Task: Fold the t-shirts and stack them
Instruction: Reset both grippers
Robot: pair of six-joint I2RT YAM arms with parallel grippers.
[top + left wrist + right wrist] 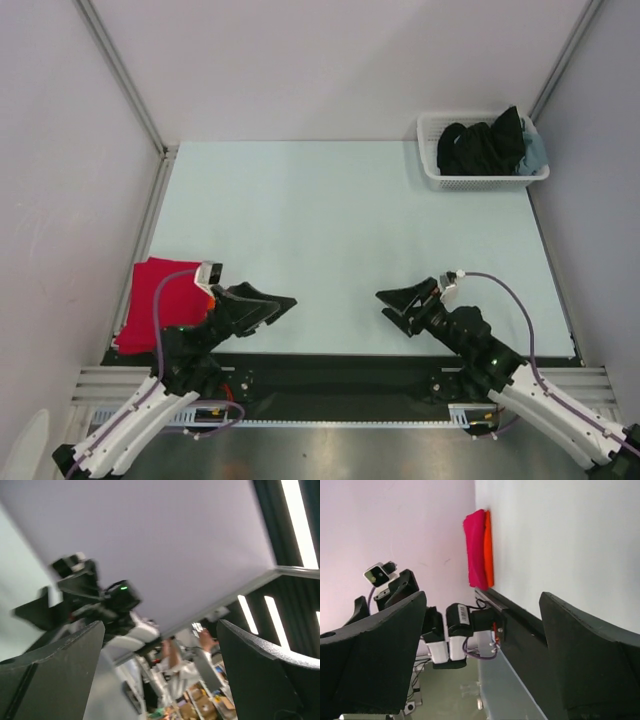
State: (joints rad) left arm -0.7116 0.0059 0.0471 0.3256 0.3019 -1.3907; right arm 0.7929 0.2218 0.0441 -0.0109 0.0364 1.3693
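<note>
The crimson red t-shirt lies folded at the table's near left corner, on top of the orange t-shirt, of which only a sliver shows at its right edge. In the right wrist view the red shirt lies over the orange one. My left gripper is open and empty, high over the near edge just right of the stack. My right gripper is open and empty, low over the near edge right of centre. In the wrist views the left gripper and the right gripper hold nothing.
A white lattice basket with dark clothes and a bit of light blue cloth stands at the far right corner. Grey walls and metal posts enclose the pale table. A black rail runs along the near edge.
</note>
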